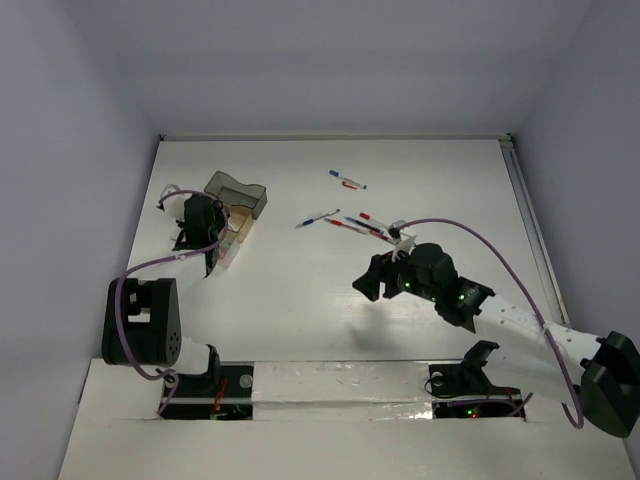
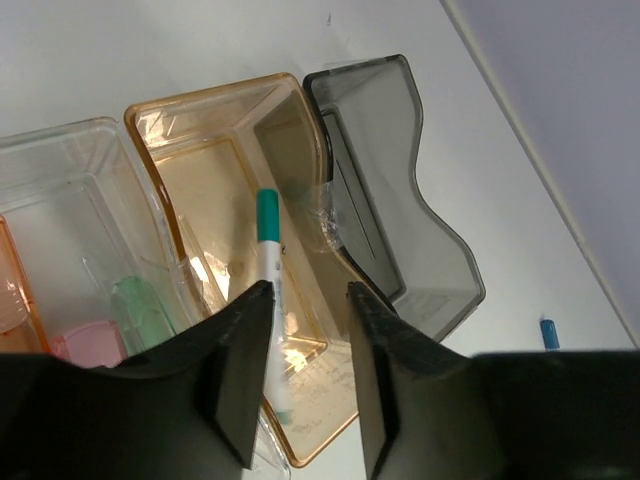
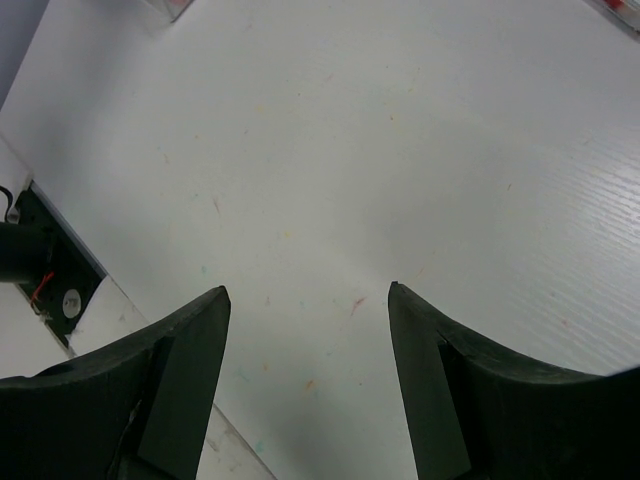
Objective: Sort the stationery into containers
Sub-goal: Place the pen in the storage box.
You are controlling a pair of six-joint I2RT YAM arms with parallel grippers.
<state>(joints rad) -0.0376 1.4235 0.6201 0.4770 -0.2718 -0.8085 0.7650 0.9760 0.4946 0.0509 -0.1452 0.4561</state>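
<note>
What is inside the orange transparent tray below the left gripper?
One white pen with a teal cap. The left gripper covers the orange tray's near part, so anything there is hidden.

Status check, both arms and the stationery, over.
Left gripper open above amber tray, teal-capped pen loose between jaws. Right gripper open, empty. More pens unsorted on table; nothing blocking.

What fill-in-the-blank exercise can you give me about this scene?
1. The pen lying in the amber tray has a ____ cap.
2. The dark tray beside the amber one is smoky ____.
3. The right hand holds nothing, and its jaws stand ____.

Missing words: teal; grey; open.
</note>
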